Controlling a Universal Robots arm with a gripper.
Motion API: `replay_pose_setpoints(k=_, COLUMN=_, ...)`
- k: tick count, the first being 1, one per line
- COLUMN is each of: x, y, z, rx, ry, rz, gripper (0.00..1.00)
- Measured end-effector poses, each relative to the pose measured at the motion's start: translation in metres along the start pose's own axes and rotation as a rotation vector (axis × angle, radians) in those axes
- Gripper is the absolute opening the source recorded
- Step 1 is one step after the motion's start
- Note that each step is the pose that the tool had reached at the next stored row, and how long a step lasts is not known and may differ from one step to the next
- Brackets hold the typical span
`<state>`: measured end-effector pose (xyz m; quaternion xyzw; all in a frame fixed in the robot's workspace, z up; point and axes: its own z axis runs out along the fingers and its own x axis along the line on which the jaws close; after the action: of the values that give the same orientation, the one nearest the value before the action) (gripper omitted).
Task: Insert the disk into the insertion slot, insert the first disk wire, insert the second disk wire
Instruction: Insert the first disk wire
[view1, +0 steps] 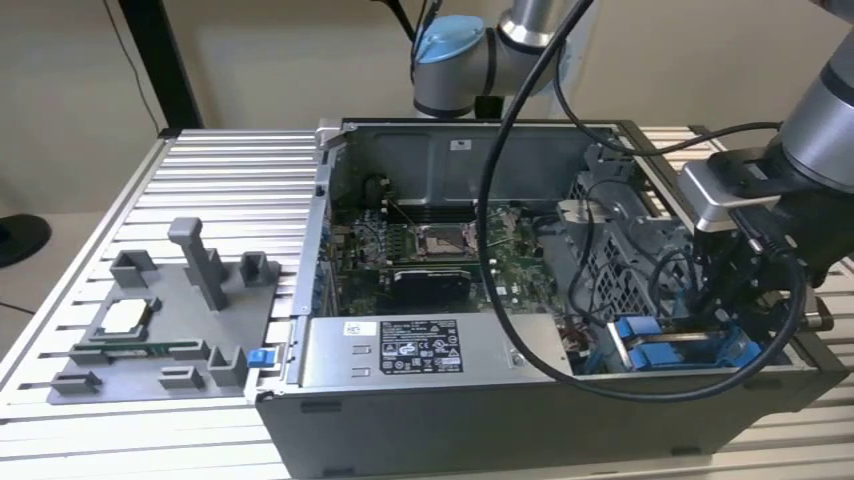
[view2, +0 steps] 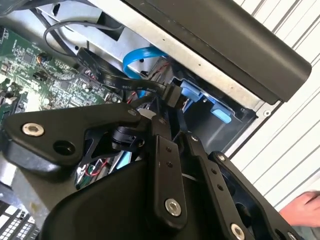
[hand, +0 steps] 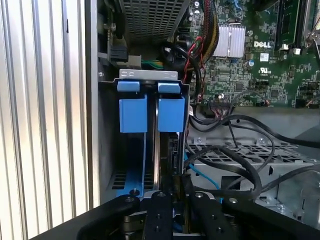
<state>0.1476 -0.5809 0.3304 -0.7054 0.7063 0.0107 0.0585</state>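
Note:
Two bright blue carrier frames (hand: 171, 107) stand side by side in the drive bay (hand: 150, 75) at the case's front corner, on the exterior view's right (view1: 654, 345). The disk's metal body is hidden inside the bay. My gripper (view2: 172, 112) reaches down into that corner (view1: 727, 335), right behind the blue carriers (view2: 192, 92). Its black fingers (view2: 161, 140) are shut on the black plug of a disk wire (view2: 170, 95), whose flat black cable (view2: 100, 72) trails back over the motherboard. In the first wrist view the gripper (hand: 172, 190) sits at the bay's edge.
A light blue data cable (view2: 142, 55) loops beside the plug. Black cables (hand: 235, 150) cross the perforated metal cage. The labelled power-supply box (view1: 414, 348) lies along the case front. A grey parts fixture (view1: 147, 330) is on the slatted table. A person's hand (view2: 302, 210) shows outside the case.

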Motion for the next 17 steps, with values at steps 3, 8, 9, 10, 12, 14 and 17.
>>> replay_pose_setpoints(k=3, x=-0.0001, y=0.0001, z=-0.0001, rx=-0.0002, ry=-0.0020, rz=0.000, gripper=0.00)
replay_pose_setpoints(k=8, x=-0.0019, y=-0.0012, z=-0.0199, rx=0.0001, ry=-0.0033, rz=0.002, gripper=1.00)
replay_pose_setpoints(k=9, x=-0.0024, y=-0.0015, z=-0.0243, rx=0.0001, ry=-0.0028, rz=0.002, gripper=1.00)
replay_pose_setpoints(k=10, x=-0.0029, y=-0.0019, z=-0.0289, rx=0.0001, ry=-0.0029, rz=0.002, gripper=1.00)
replay_pose_setpoints(k=12, x=-0.0035, y=-0.0024, z=-0.0355, rx=-0.0006, ry=-0.0037, rz=0.002, gripper=1.00)
replay_pose_setpoints(k=14, x=-0.0037, y=-0.0052, z=-0.0379, rx=-0.0083, ry=-0.0053, rz=0.002, gripper=1.00)
replay_pose_setpoints(k=17, x=-0.0038, y=-0.0143, z=-0.0378, rx=-0.0146, ry=-0.0066, rz=0.002, gripper=1.00)
